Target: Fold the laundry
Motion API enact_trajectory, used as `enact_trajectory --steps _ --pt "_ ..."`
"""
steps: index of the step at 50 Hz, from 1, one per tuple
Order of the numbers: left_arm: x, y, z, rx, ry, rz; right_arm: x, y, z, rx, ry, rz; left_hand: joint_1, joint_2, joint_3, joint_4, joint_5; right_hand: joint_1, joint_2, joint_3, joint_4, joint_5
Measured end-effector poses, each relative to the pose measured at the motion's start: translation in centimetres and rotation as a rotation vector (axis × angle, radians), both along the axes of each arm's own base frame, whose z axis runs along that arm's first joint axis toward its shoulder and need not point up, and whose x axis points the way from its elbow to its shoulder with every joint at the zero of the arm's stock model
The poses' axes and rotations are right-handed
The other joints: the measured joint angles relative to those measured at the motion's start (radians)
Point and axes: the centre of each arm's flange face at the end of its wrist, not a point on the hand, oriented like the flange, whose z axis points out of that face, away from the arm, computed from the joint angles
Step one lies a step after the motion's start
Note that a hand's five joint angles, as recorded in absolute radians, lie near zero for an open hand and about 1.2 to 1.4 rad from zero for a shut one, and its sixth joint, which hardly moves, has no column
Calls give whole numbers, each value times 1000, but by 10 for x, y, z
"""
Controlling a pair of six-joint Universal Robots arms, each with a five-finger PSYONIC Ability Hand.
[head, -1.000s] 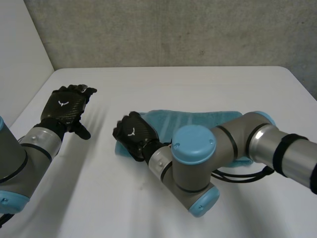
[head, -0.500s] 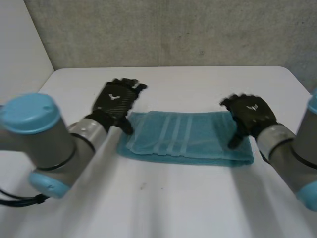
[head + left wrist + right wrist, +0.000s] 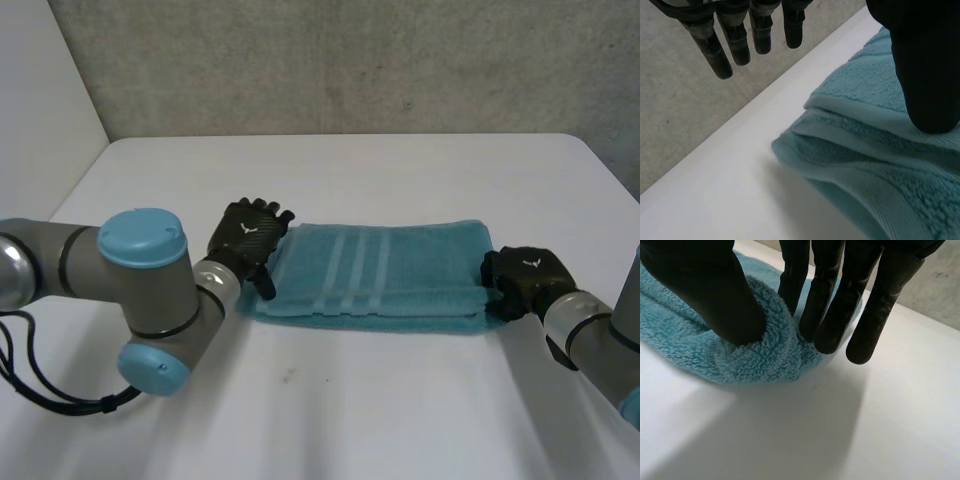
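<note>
Right wrist view: my right hand [image 3: 705,290] pinches the towel [image 3: 765,357] between thumb and fingers; I should lift it level toward my straight-fingered left hand [image 3: 247,232].

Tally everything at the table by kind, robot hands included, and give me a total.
teal folded terry towel: 1
black robot hands: 2, the left hand at one end of the towel, the right hand pinching the other end
white table: 1
Total: 4
</note>
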Motion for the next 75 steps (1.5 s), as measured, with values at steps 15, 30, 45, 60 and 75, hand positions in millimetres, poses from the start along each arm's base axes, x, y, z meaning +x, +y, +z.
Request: enact_trajectory --steps 15,30,45,60,75 --pt "46 34 68 -75 56 71 89 -11 88 -315 59 176 0 -2 -2 0 -3 14 14 3 3 31" --pt "80 30 98 -99 171 194 249 101 37 -303 89 654 0 -2 -2 -2 -3 -214 -340 -357 -365 -289" --pt "21 6 91 3 331 38 184 37 97 -215 -125 253 0 6 0 12 0 -687 -934 -965 -955 -881" --pt "-5 4 13 345 246 70 148 2 26 105 -159 213 33 13 0 21 0 -687 -934 -965 -955 -881" --pt "9 14 64 239 204 80 142 -3 71 65 -186 204 32 12 0 19 0 -698 -934 -965 -955 -882"
